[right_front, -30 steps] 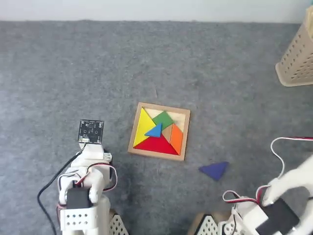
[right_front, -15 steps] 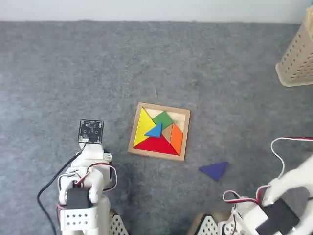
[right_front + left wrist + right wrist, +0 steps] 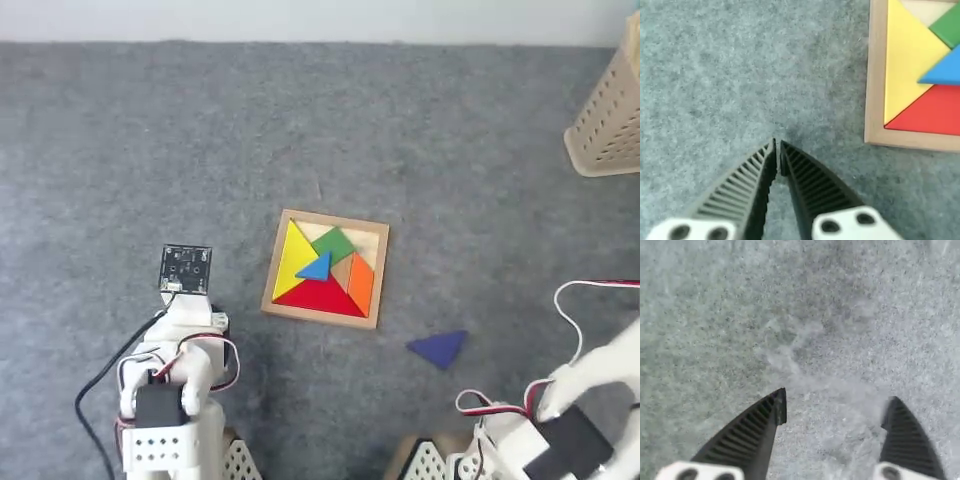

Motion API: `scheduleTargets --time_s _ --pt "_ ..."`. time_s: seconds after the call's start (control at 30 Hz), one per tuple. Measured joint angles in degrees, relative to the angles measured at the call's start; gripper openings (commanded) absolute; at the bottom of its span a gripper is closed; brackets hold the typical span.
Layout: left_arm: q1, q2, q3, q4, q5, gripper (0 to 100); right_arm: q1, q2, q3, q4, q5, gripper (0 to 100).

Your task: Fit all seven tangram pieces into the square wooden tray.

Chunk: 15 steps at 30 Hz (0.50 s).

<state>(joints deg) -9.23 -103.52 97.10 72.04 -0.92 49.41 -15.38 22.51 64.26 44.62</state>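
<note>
Closest to you, your left gripper [image 3: 776, 145] hangs over the felt-like grey carpet [image 3: 150, 150] just beside the tray's near-left corner. Its black ribbed fingers [image 3: 747, 175] are drawn together to a thin slit, with nothing between them. Your right gripper [image 3: 835, 405] is well off the tray's right side, its tapered fingers spread wide over bare carpet and holding nothing. A dark blue triangle [image 3: 438, 347] lies flat on the carpet, near the tray's near-right corner and apart from it. The square wooden tray [image 3: 272, 272] has a pale raised rim. It holds a large yellow triangle [image 3: 293, 258] along its left side, a large red triangle [image 3: 322, 297] along its near side, an orange piece [image 3: 361, 282] on the right, a green square [image 3: 334, 243] toward the far side and a small light blue triangle [image 3: 316, 267] in the middle. Far right of the tray stands a beige perforated basket [image 3: 608, 110]. Since a second ago nothing has shifted: arms, pieces and tray are placed as before.
</note>
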Motion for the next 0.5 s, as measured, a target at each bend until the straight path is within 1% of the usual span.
scheduleTargets --time_s 0.03,0.07,0.1,0.13,0.17,0.2,0.23,0.3,0.37,0.4,0.5 --pt "0.0 0.0 0.0 0.0 0.0 2 0.0 0.0 0.0 0.0 -0.7 39.6" --pt "0.0 0.0 0.0 0.0 0.0 2 0.0 0.0 0.0 0.0 -0.9 36.8" --pt "0.0 0.0 0.0 0.0 0.0 2 0.0 0.0 0.0 0.0 -0.9 25.6" --pt "0.0 0.0 0.0 0.0 0.0 2 0.0 0.0 0.0 0.4 -0.4 6.5" --pt "0.0 0.0 0.0 0.0 0.0 2 0.0 0.0 0.0 1.7 1.2 0.0" --pt "0.0 0.0 0.0 0.0 0.0 2 0.0 0.0 0.0 2.9 3.3 7.9" --pt "0.0 0.0 0.0 0.0 0.0 2 0.0 0.0 0.0 3.8 4.9 9.4" --pt "0.0 0.0 0.0 0.0 0.0 2 -0.1 0.0 0.0 4.2 4.0 0.0" --pt "0.0 0.0 0.0 0.0 0.0 2 -0.2 0.0 0.1 4.2 1.3 2.4" --pt "0.0 0.0 0.0 0.0 0.0 2 -0.2 0.0 0.1 4.2 0.9 0.3" --pt "0.0 0.0 0.0 0.0 0.0 2 -0.4 0.0 0.1 4.2 0.4 0.4"
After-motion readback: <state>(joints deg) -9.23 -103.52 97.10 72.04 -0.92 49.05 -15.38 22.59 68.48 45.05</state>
